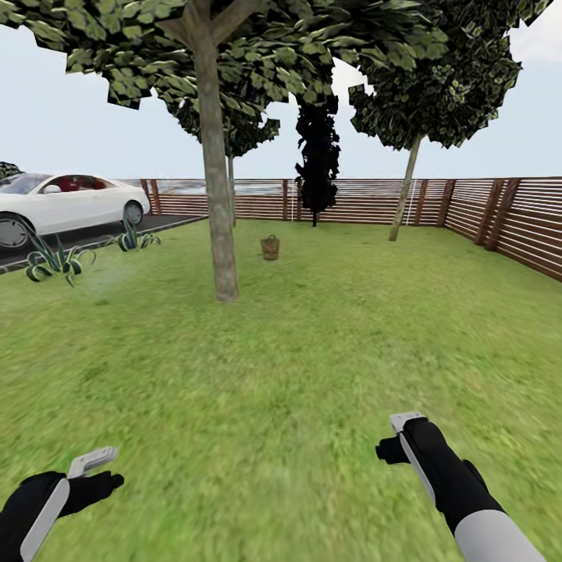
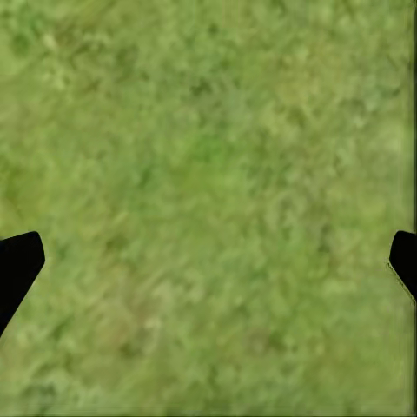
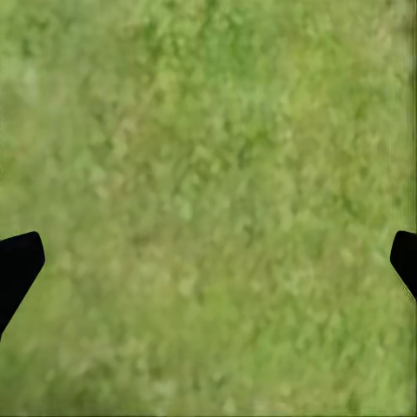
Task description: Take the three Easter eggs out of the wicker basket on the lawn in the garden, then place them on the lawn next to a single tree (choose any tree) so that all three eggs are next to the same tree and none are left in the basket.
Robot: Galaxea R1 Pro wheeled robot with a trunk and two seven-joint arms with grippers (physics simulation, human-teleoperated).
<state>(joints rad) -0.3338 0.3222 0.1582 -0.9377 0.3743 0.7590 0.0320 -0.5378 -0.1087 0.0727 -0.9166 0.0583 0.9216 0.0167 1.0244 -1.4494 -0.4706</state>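
Ahead, woven wicker basket (image 1: pixel 270 247) sits on mottled lawn (image 1: pixel 312 351).

The lawn (image 1: pixel 312 375) carries everything here — a wide, flat spread of mottled green grass running back to a slatted fence (image 1: pixel 375 201). A basket (image 1: pixel 270 247) stands on the grass in the mid-distance, upright, its contents too small to tell. Near it, to the left and closer, the tree (image 1: pixel 218 203) rises from the grass on a straight grey-brown trunk. A leaning, thin-trunked tree (image 1: pixel 407 191) stands further right near the fence, and a black-leaved one (image 1: pixel 316 168) at the fence. Two spiky plants (image 1: pixel 55 261) sit at the left edge — beside the driveway (image 1: pixel 86 232).
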